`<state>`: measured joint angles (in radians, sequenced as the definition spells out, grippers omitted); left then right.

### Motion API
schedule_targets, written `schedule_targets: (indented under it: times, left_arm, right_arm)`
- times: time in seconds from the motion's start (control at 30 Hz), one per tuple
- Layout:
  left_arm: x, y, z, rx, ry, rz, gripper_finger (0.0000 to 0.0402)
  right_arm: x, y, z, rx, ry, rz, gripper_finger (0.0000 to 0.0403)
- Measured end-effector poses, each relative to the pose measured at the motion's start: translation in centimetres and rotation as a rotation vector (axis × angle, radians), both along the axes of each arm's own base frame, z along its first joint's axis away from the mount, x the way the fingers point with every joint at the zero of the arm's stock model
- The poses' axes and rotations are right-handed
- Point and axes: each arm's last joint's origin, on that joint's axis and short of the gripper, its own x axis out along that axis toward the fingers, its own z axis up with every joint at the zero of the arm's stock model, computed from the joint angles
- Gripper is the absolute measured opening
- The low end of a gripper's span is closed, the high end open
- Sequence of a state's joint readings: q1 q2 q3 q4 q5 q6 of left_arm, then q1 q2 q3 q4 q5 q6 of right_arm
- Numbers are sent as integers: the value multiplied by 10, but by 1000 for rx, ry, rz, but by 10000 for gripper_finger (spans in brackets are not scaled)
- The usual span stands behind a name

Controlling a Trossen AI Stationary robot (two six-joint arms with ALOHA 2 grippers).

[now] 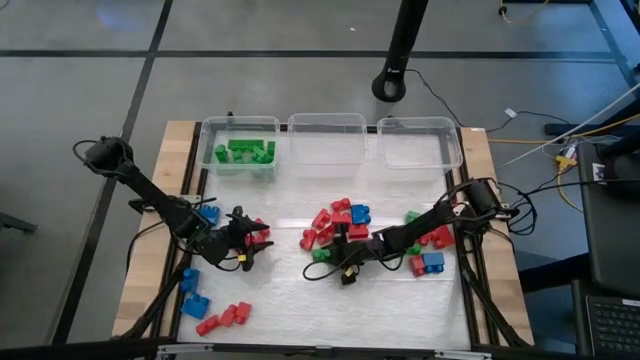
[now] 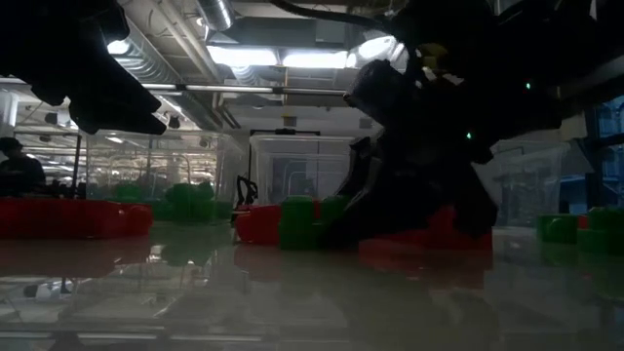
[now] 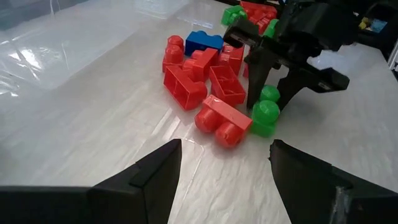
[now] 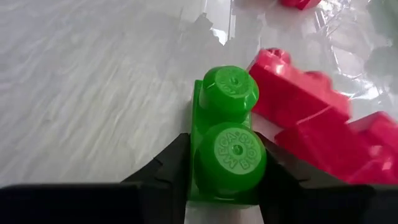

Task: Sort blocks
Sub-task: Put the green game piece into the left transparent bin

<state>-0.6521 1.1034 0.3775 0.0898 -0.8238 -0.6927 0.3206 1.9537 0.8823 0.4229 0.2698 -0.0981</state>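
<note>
- Left pincer low over the table, well left of centre, fingers spread wide and holding nothing; probably waiting, or lining up on loose blocks nearby.
- Blue and red blocks scattered near the front left corner, unsorted.
- Along the far edge, three clear bins: left bin already holding green blocks, middle bin and right bin showing none.
- Central pile of blocks, mostly red with some blue and green, lying between the two arms.
- Right pincer down at the pile's front edge, closed snugly on a green two-stud block, presumably bound for the left bin.
- Both wrist views proving that grip; high view too coarse.
- Left wrist view showing the same green block touching a red block.
</note>
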Motion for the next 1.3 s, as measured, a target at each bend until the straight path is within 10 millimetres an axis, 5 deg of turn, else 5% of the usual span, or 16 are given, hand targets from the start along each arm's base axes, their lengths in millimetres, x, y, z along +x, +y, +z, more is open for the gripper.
schedule_targets:
  times: [0.33,0.67,0.9,1.3]
  left_arm:
    - [0,0,0,-1,2,-1,230]
    - [0,0,0,-4,1,0,230]
    - [0,0,0,-3,1,-1,230]
    - [-1,0,-2,1,16,-3,230]
  right_arm:
    - [-9,-8,70,-46,-147,59,137]
    - [0,-72,109,-104,-328,-111,140]
    - [22,-114,136,-180,-387,-170,140]
    - [101,-184,174,-245,-419,-152,141]
